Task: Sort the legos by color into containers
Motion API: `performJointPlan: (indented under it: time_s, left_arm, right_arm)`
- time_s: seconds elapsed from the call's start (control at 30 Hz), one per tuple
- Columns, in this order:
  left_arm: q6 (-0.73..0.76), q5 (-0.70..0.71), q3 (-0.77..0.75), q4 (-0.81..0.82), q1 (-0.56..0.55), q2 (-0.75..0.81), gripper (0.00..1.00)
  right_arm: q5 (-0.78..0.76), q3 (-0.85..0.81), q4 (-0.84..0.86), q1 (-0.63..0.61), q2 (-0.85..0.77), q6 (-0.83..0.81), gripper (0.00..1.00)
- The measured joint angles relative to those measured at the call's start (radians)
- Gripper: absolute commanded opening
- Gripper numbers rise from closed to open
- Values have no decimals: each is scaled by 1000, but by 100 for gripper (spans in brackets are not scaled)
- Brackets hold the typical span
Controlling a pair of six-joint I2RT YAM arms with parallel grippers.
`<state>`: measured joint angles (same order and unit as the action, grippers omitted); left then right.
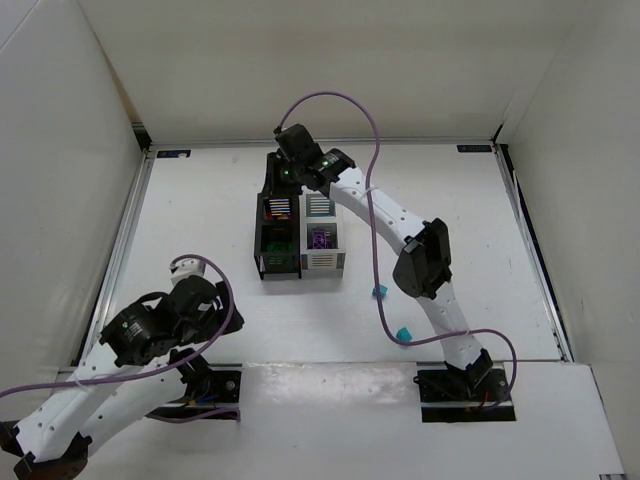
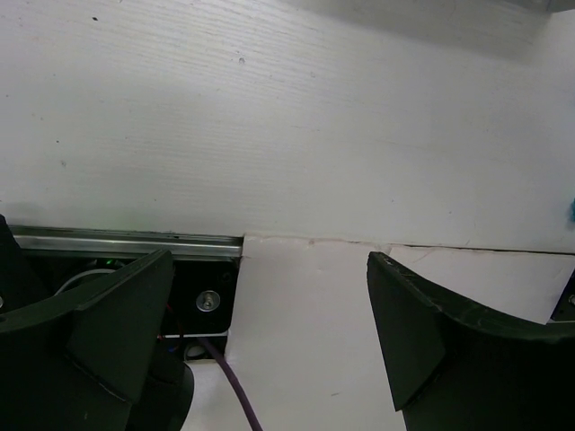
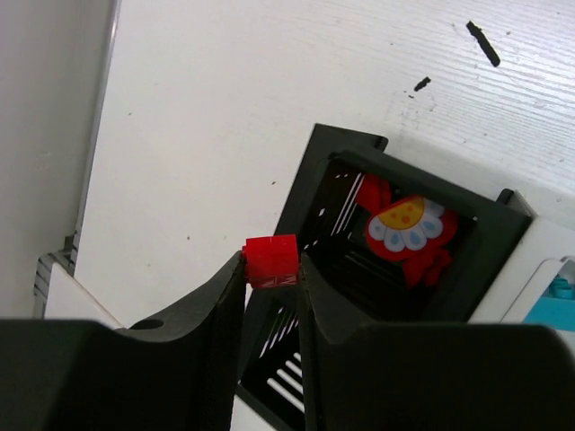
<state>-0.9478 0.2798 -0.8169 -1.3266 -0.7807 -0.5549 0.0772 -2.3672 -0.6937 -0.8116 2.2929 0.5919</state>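
Observation:
My right gripper (image 3: 271, 266) is shut on a small red lego (image 3: 271, 259) pinched at its fingertips, just over the far rim of a black container (image 3: 310, 175). That bin holds red pieces, one with a printed flower (image 3: 409, 226). In the top view the right gripper (image 1: 283, 172) hovers at the far-left bin of the joined containers (image 1: 300, 268), which hold red (image 1: 276, 208), green (image 1: 275, 242) and purple (image 1: 320, 239) legos. Two teal legos (image 1: 379, 292) (image 1: 403, 333) lie on the table beside the right arm. My left gripper (image 2: 269, 332) is open and empty, well above the table at the near left.
A metal rail (image 2: 126, 241) and the left arm's base plate with a purple cable (image 2: 229, 382) lie under the left gripper. White walls close in the table on three sides. A teal piece (image 3: 555, 301) shows in the neighbouring white bin.

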Motion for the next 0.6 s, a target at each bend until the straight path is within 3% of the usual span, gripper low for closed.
performJointPlan:
  time_s: [0.2, 0.4, 0.6]
  left_arm:
    - [4, 0, 0, -2, 0, -14, 100]
    - [4, 0, 0, -5, 0, -19, 100]
    - [8, 0, -2, -5, 0, -32, 100]
  right_arm:
    - [-11, 0, 7, -2, 43, 11, 31]
    - [-31, 2, 8, -2, 46, 8, 56]
    - [-71, 26, -3, -2, 37, -13, 57]
